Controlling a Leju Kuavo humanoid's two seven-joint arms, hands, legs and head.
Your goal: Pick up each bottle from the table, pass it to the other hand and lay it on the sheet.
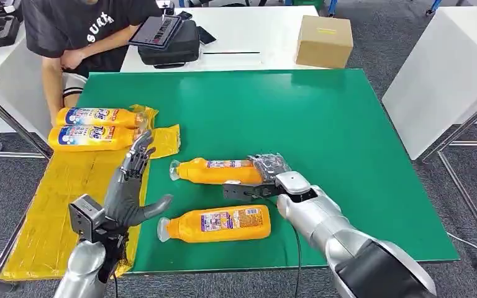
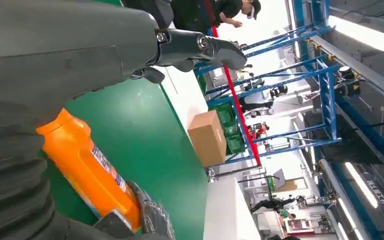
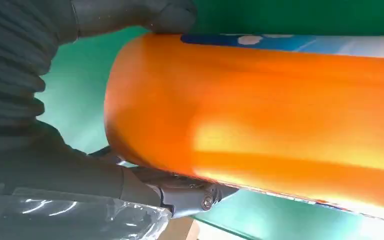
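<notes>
A green table (image 1: 323, 124) fills mid-frame. My right robot hand (image 1: 266, 177) wraps the base of the upper bottle (image 1: 217, 171), at centre frame. It looks stiff, slick and fairly heavy, so the flat body grips best. My left robot hand (image 1: 133, 186) waits spread and empty, lower left.

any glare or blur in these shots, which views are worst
Right wrist view: the held bottle is too close, soft, with a bright sheen across it. Left wrist view: ceiling lights and the background wash out white. Head view: sharp, evenly lit, with mild glare on the green table.
</notes>
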